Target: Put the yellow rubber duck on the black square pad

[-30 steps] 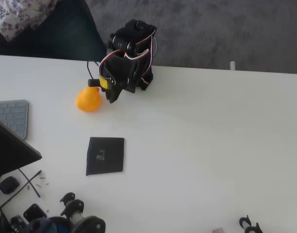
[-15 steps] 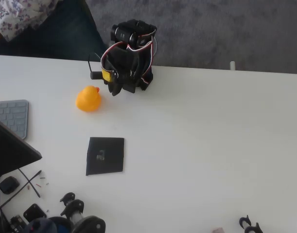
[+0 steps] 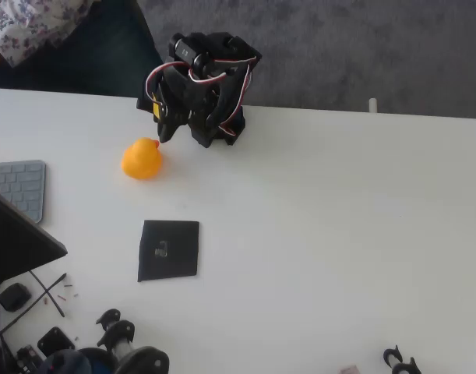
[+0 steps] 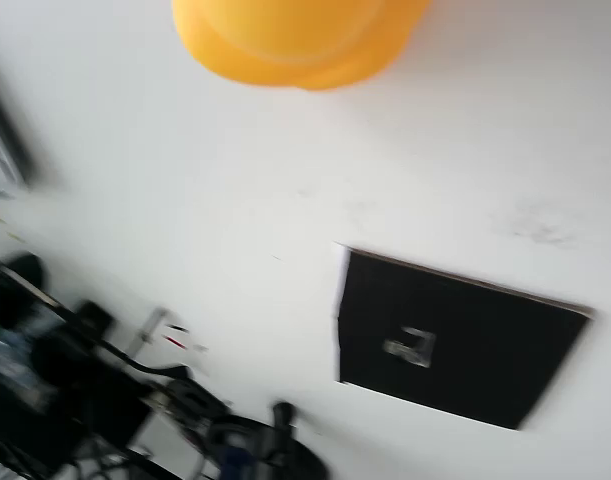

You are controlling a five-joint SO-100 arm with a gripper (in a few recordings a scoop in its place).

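Note:
The yellow rubber duck [image 3: 142,160] sits upright on the white table, left of centre in the overhead view, and shows as an orange-yellow blob at the top edge of the wrist view [image 4: 297,40]. Below it and apart from it, the black square pad [image 3: 168,250] lies flat with a small pale mark near its middle [image 4: 455,340]. The black arm stands folded at the table's far edge. Its gripper [image 3: 164,131] hangs just above and right of the duck, not touching it. The arm's bulk hides how the jaws stand.
A grey keyboard [image 3: 19,188] and a dark slanted laptop edge [image 3: 15,243] lie at the left. Black parts and cables [image 3: 105,343] crowd the bottom left, with a few more bits at the bottom right [image 3: 401,360]. A person's sleeve [image 3: 31,23] shows at the top left.
The gripper, close against the duck's head a second ago, has drawn back and swung left and up. Duck and pad have stayed in place.

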